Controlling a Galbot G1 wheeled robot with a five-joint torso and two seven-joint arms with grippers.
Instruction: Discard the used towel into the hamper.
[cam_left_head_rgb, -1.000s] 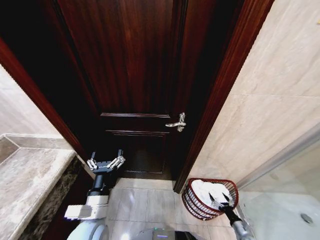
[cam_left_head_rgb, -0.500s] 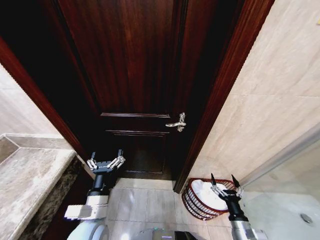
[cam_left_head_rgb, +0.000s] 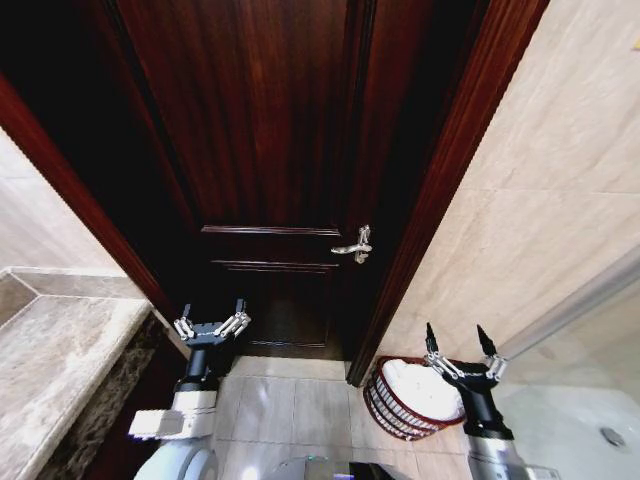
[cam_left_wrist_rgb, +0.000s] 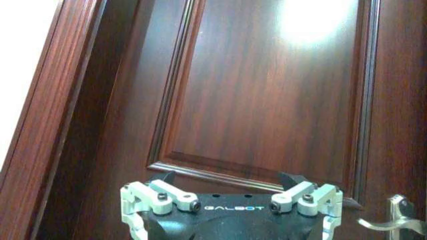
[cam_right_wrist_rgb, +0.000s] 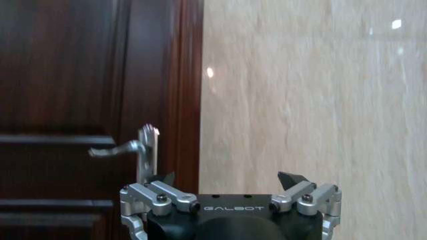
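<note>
Dark wood door (cam_left_head_rgb: 270, 150) w/ silver handle (cam_left_head_rgb: 355, 245), marble counter (cam_left_head_rgb: 50, 370) left.

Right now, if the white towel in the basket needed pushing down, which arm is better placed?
Probably the right. The right gripper hangs open-jawed well above the dark reddish-brown woven hamper holding the white towel. The left gripper is parked by the dark wooden door, well away.

Overall light: we are seeing bright tile walls (cam_left_head_rgb: 560, 190) beside a very dark door (cam_left_head_rgb: 270, 130).
Glare: a white patch is blooming on the door panel (cam_left_wrist_rgb: 313, 20) — light is striking it from the front.
Shadow: the doorway's left side is sinking into black.
Distortion: the head view is bending the door frame (cam_left_head_rgb: 440, 190) outward.
Blur: the handle (cam_right_wrist_rgb: 133, 147) is looking soft — slightly smeared.
</note>
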